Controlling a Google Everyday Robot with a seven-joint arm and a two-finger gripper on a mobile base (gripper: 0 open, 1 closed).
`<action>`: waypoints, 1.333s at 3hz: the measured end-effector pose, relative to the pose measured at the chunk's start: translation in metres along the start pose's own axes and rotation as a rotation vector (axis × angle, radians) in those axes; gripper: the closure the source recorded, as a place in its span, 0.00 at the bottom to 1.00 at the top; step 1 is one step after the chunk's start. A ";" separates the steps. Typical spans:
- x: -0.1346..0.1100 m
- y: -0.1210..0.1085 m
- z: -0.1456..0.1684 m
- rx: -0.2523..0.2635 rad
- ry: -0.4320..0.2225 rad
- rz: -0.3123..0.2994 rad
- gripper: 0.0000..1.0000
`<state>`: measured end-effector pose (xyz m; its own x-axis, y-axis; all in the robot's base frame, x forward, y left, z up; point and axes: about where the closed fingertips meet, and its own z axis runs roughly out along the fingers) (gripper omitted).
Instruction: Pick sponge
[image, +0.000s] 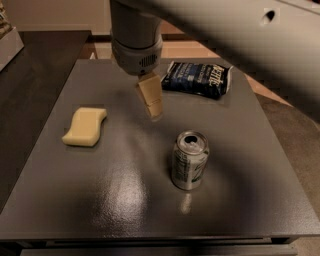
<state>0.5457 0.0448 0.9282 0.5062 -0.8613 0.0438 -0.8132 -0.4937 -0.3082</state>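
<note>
Gripper (154, 111) hangs above dark grey table (115, 205), sponge (85, 127) lying well apart.

Print on two things, none of it readable

The dark blue bag (197, 79), upper right of centre on the counter (125, 200), carries pale lettering across its face, with larger letters near its right end, all too blurred to spell out. The can (189, 161), lower centre of the frame, shows green and white print on its side, equally unreadable. The pincer (154, 112) hangs at upper centre, just left of the bag.
</note>
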 end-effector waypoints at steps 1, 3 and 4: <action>-0.027 -0.010 0.021 -0.037 -0.029 -0.141 0.00; -0.078 -0.028 0.049 -0.107 -0.100 -0.358 0.00; -0.093 -0.035 0.059 -0.131 -0.132 -0.420 0.00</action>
<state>0.5443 0.1497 0.8787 0.8250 -0.5649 0.0153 -0.5550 -0.8151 -0.1660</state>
